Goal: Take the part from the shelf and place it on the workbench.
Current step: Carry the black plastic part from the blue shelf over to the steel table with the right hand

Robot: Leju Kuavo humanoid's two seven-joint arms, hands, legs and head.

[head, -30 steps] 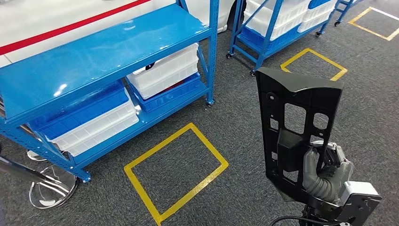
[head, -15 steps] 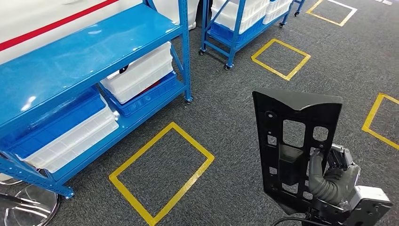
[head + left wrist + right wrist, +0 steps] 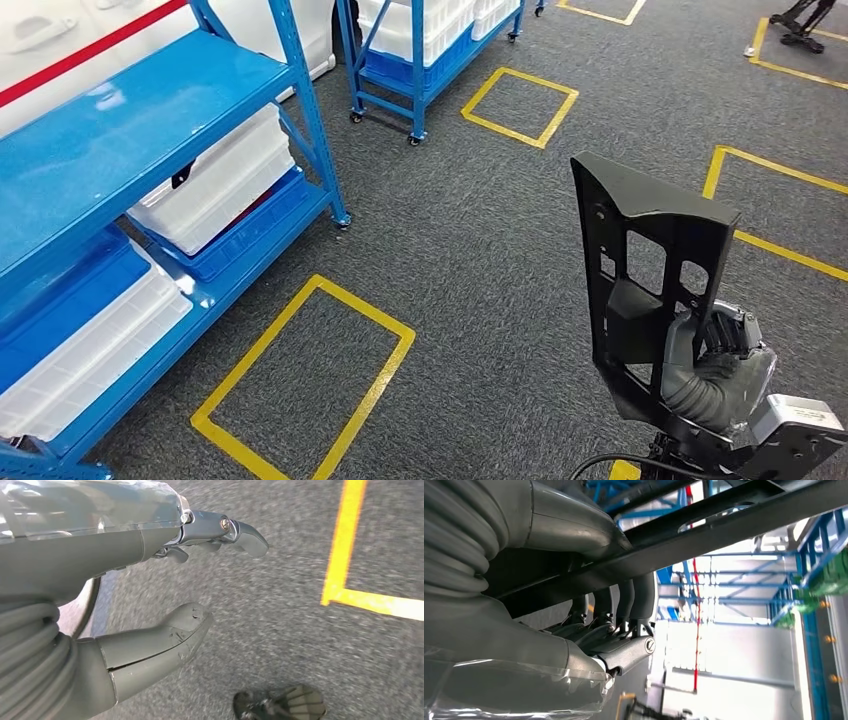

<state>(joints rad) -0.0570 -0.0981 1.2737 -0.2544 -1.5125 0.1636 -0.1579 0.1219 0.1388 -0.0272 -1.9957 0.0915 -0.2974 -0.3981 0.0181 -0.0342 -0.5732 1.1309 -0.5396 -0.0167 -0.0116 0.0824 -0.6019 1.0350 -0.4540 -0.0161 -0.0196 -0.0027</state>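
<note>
Your right hand (image 3: 712, 365) grips the flat black plastic panel with cut-outs (image 3: 650, 270) low down — upright, clear of the grey carpet floor (image 3: 470, 230); left hand (image 3: 150, 595) hangs open, holding nothing.

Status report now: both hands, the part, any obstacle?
Right hand grips black part, upright. Left hand open, holds nothing. Blue shelf to the left; carpet ahead, no obstacle seen.

Part (image 3: 650, 270) matt black plastic; shelf (image 3: 110, 130) glossy blue painted metal; bins (image 3: 215, 185) smooth white plastic; floor (image 3: 480, 250) rough grey carpet.
</note>
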